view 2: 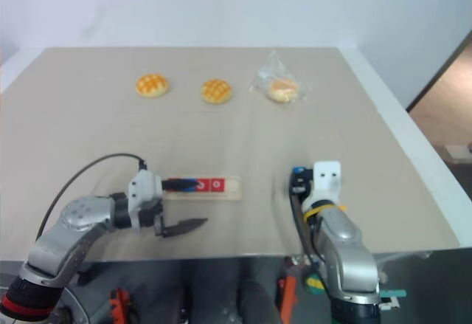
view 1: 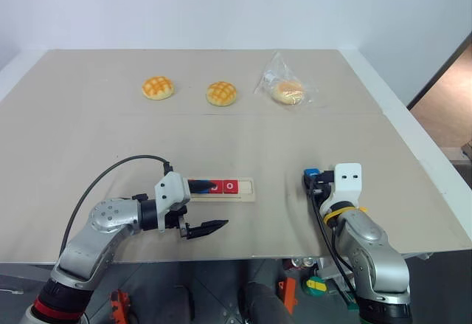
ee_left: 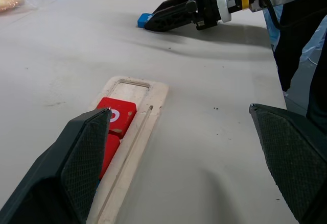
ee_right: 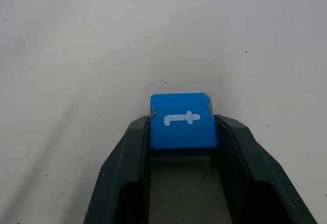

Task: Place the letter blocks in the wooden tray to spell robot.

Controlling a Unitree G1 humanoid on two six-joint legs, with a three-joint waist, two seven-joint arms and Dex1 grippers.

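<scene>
1. Blue t block (ee_right: pixel 183 121) clamped between right gripper (ee_right: pixel 183 132) fingers, right of wooden tray (view 1: pixel 249 190).
2. Red and blue blocks (ee_left: pixel 116 116) in tray.
3. Left gripper (view 1: pixel 209 207) spread wide at tray's left end.
4. Three buns (view 1: pixel 221 93) beyond tray, one bagged.

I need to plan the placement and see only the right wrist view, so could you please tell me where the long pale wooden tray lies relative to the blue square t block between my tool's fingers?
Observer: The long pale wooden tray lies on the beige table, to the robot's left of the blue square t block and apart from it.
Operator: Is a slot free?
Observer: Yes, its right end slot is empty, next to a red square o block.
Operator: Is anything in the way?
Observer: The left tool is open, with one finger over the tray's left end.
</scene>
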